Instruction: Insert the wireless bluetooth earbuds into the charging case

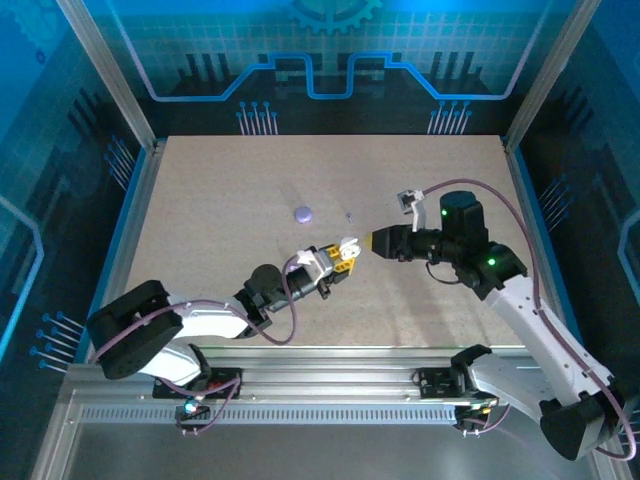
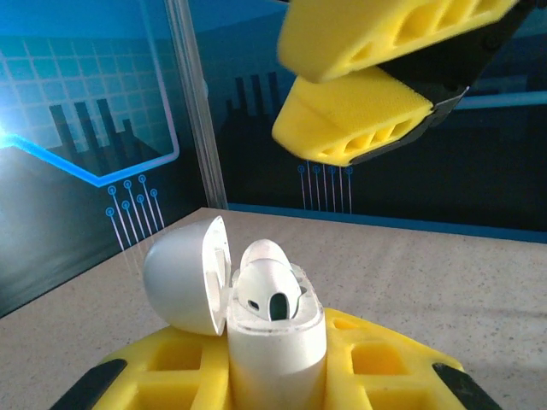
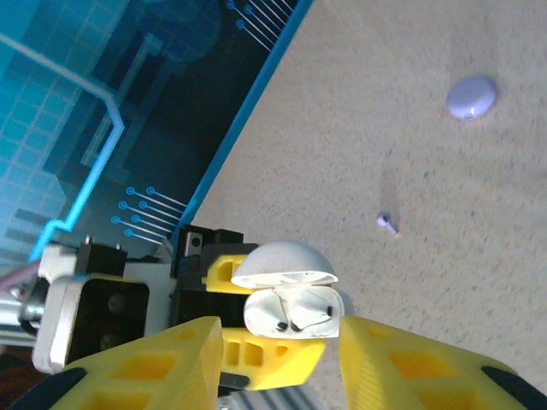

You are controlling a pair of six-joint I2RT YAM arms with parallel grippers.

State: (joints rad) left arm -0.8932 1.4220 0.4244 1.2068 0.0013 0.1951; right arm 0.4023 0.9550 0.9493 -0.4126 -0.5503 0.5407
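Charging case (image 1: 347,247) sat lid-open, clamped in the left claw (image 1: 336,259) at frame centre — right claw (image 1: 372,242) parted, empty, facing it. I noted one loose earbud (image 1: 348,215) just up-left of that claw.

— Cases?
— One charging case (image 2: 275,342).
— Earbuds?
— One earbud (image 3: 386,223) loose on the counter (image 1: 220,200) beyond the case; two seated inside it. One lavender pebble (image 3: 471,96) farther past the case. Two pincers: left pincer (image 1: 346,251), right pincer (image 1: 372,241).

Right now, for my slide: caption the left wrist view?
Left gripper holds the open case, two earbuds seated inside.
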